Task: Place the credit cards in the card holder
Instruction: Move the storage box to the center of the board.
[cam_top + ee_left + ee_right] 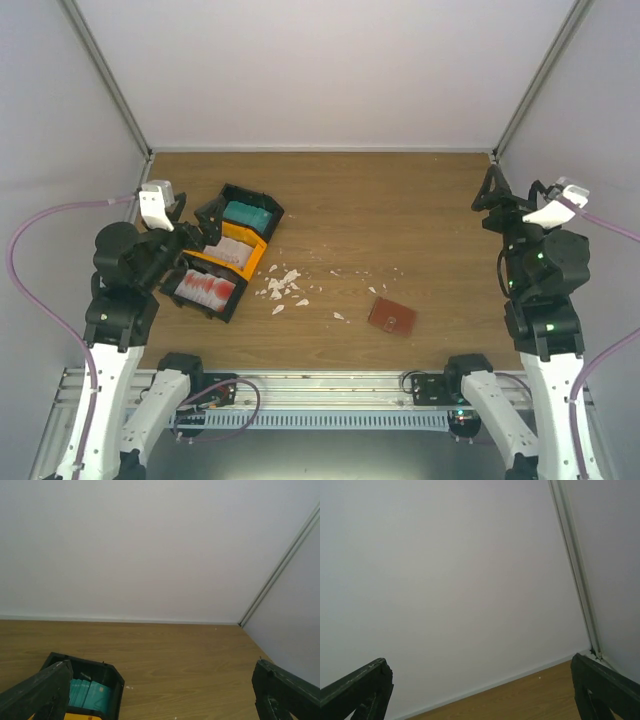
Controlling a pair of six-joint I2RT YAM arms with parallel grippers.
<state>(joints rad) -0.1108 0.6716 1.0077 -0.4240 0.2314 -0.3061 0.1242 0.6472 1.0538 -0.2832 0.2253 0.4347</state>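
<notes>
The credit cards lie sorted in a black-and-orange tray (262, 250) at the left: teal ones (247, 213) in the far bin, whitish-grey ones (230, 250) in the middle, red-and-white ones (205, 290) in the near bin. The card holder (391, 317), a flat brown wallet, lies closed on the wood right of centre. My left gripper (200, 228) hovers open beside the tray's left side, holding nothing. In the left wrist view, the teal cards (90, 694) show between the wide fingers (42, 690). My right gripper (495, 205) is raised at the far right, open and empty.
Irregular white scraps (283, 287) are scattered between the tray and the wallet. White walls close the table on three sides. The right wrist view shows only the back wall, a corner post (575, 565) and a strip of wood.
</notes>
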